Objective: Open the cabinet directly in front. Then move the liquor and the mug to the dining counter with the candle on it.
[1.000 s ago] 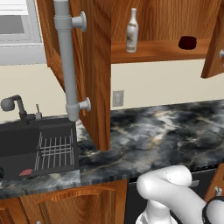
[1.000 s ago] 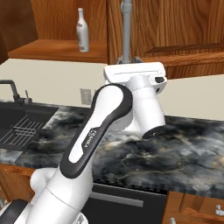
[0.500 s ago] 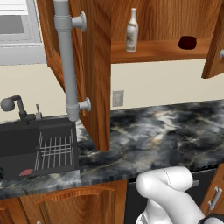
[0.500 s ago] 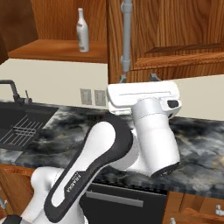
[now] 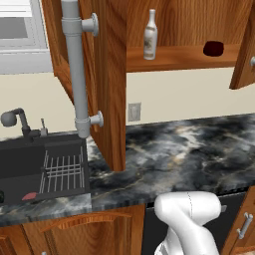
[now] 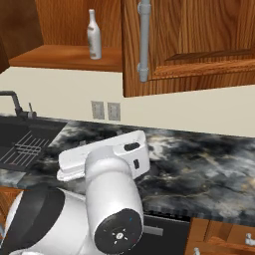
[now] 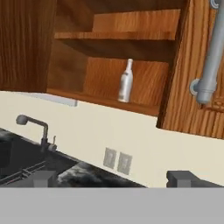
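Left base view: mug [image 5: 213, 48] on cabinet [image 5: 107, 74] shelf right of liquor [image 5: 150, 36]; hand view: liquor only, fingers [image 7: 111, 178] wide apart, empty.

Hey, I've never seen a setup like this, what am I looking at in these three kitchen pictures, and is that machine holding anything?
It is a computer-rendered kitchen with a white robot arm on a driving base. Two pictures come from cameras on the base, behind the arm to its left and right. The third looks along its claw, which is open and holds nothing. The wall cabinet stands open: a liquor bottle and a dark red mug sit on its shelf. Below lie a marbled counter and a black sink with a faucet.
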Motion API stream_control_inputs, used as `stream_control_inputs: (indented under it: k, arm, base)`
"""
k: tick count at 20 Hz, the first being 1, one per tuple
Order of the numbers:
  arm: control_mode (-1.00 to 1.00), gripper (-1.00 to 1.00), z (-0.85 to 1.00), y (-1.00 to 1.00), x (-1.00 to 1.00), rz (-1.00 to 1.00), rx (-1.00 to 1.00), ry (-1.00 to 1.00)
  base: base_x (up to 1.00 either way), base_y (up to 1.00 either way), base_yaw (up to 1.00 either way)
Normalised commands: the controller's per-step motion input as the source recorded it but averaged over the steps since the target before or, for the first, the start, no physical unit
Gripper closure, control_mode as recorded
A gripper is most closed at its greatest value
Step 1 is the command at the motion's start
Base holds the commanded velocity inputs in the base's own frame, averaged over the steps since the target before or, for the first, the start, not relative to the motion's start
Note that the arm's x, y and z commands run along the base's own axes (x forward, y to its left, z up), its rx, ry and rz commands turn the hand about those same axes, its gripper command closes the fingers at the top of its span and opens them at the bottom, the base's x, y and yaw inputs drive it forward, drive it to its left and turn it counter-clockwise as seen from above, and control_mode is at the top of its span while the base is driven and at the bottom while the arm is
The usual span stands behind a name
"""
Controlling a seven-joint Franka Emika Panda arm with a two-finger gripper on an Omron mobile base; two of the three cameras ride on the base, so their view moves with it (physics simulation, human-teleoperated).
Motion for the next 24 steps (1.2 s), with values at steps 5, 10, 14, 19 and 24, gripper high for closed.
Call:
stream_control_inputs:
  k: [5,10,14,19,24]
  arm:
    - [-1.0,-1.0,-0.03,1.0,-0.61,0.07,-0.45,0.01]
    - [-1.0,-1.0,0.23,0.55,0.18,-0.03,-0.27,-0.17]
    - [-1.0,-1.0,0.11,0.32,0.74,-0.11,-0.15,-0.07]
    - [-1.0,-1.0,0.07,0.07,0.82,-0.12,-0.08,0.0]
    - [-1.0,-1.0,0.01,0.0,0.83,-0.12,-0.14,-0.09]
  base:
    - [0.0,0.0,0.0]
    - [0.0,0.0,0.0]
    - [0.0,0.0,0.0]
    - [0.0,0.0,0.0]
    - [0.0,0.0,0.0]
